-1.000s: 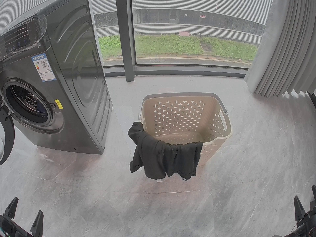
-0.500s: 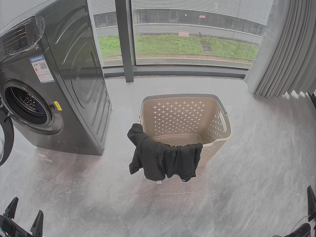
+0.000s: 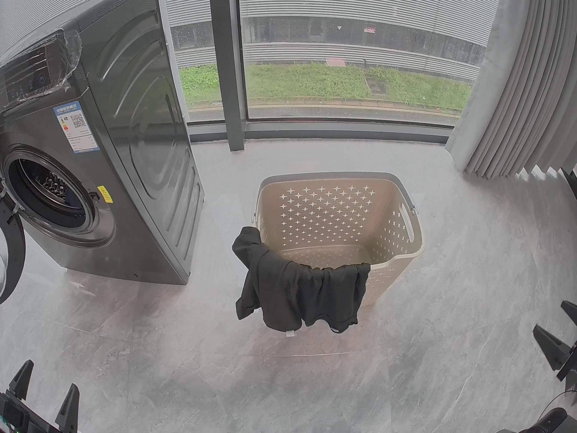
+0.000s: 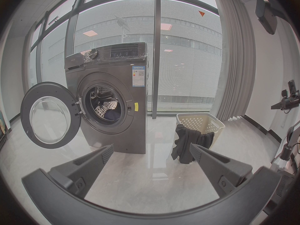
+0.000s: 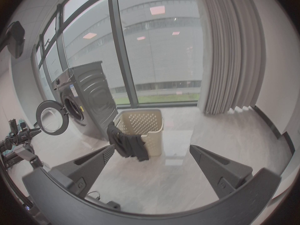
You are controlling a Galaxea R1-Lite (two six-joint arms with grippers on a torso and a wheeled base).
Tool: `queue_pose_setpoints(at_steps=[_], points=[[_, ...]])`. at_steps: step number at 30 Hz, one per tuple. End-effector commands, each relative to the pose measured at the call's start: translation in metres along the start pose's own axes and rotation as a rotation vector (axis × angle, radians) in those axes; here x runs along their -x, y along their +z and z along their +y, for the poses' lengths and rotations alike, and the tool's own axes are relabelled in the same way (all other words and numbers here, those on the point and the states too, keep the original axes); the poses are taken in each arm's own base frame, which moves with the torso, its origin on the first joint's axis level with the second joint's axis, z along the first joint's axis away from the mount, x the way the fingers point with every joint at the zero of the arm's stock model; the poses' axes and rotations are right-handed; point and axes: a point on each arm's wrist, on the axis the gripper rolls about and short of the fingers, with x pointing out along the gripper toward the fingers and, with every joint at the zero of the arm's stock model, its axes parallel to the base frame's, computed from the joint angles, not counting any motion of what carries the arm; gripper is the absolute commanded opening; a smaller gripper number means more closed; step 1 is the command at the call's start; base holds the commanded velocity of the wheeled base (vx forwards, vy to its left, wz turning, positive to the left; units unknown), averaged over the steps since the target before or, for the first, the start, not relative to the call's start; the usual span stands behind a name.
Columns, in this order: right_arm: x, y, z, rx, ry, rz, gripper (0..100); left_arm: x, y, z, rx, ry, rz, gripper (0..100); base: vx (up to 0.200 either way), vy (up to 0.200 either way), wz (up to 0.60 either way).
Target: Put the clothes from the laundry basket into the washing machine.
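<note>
In the head view, the washing machine (image 3: 132, 151) stands at the left on the floor (image 3: 421, 362), and its round door (image 3: 11, 254) is swung open at the picture's edge. The beige laundry basket (image 3: 415, 224) stands in the middle, apart from the machine. A dark garment (image 3: 300, 293) hangs over the basket's near rim, mostly on the outside. The left tool (image 3: 48, 380) is low at the left with its fingers spread, holding nothing. The right tool (image 3: 553, 318) is at the right edge, also spread and touching nothing. A grey curtain (image 3: 529, 73) hangs at the far right.

In the left wrist view, the left tool (image 4: 150, 147) is wide open and empty above the floor. Beyond it the washing machine (image 4: 125, 110) shows its open drum. Something dark lies inside, perhaps a cloth, but I cannot tell for sure. The door (image 4: 50, 114) stands fully open. The laundry basket (image 4: 203, 122) carries the dark garment (image 4: 190, 139) on its rim.

In the right wrist view, the right tool (image 5: 150, 147) is wide open and empty. Between its fingers, farther off, the dark garment (image 5: 128, 144) is draped over the laundry basket (image 5: 150, 125), which stands beside the washing machine (image 5: 90, 91).
</note>
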Motion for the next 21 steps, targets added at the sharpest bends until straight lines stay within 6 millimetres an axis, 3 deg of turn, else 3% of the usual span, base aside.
queue_pose_setpoints(at_steps=[1, 7, 14, 18, 21], points=[[-0.030, 0.000, -0.002, -0.018, 0.070, 0.184, 100, 0.000, -0.004, 0.000, -0.001, 0.001, 0.001, 100, 0.000, 0.000, 0.00], [-0.057, 0.006, -0.004, -0.024, 0.071, 0.257, 100, 0.000, -0.004, 0.000, -0.001, 0.001, -0.001, 100, 0.000, 0.000, 0.00], [-0.106, 0.005, 0.001, -0.017, 0.127, 0.315, 100, 0.000, -0.004, 0.000, 0.000, 0.001, -0.001, 100, 0.000, 0.000, 0.00], [-0.119, 0.000, 0.006, -0.010, 0.147, 0.353, 100, 0.000, -0.004, 0.000, 0.000, 0.001, -0.001, 100, 0.000, 0.000, 0.00], [-0.123, -0.003, 0.011, -0.010, 0.168, 0.377, 100, 0.000, -0.004, 0.000, -0.001, -0.001, 0.001, 100, 0.200, 0.000, 0.00]])
